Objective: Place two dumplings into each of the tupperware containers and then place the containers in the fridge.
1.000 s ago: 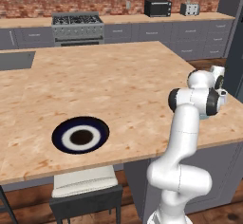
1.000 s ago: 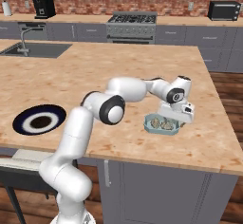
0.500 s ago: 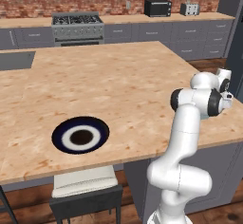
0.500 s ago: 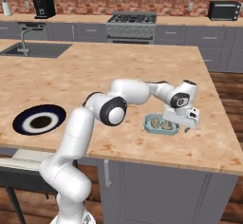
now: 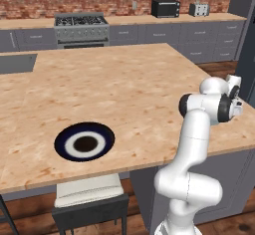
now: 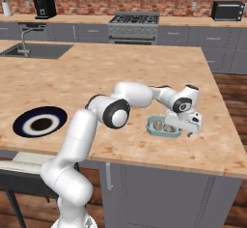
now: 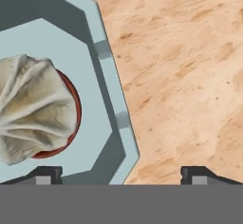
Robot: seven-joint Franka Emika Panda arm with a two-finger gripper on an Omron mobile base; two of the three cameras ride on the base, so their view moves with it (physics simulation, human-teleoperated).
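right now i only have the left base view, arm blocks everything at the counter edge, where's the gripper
Observer: The gripper is low over the right rim of the pale blue container near the counter's edge.
Operator: anything in that container
Observer: Yes, two dumplings lie inside, side by side.
Operator: jaws open or shut
Observer: Open. In the hand view one fingertip is over the container's inside and the other is over the bare counter, so they straddle the rim.
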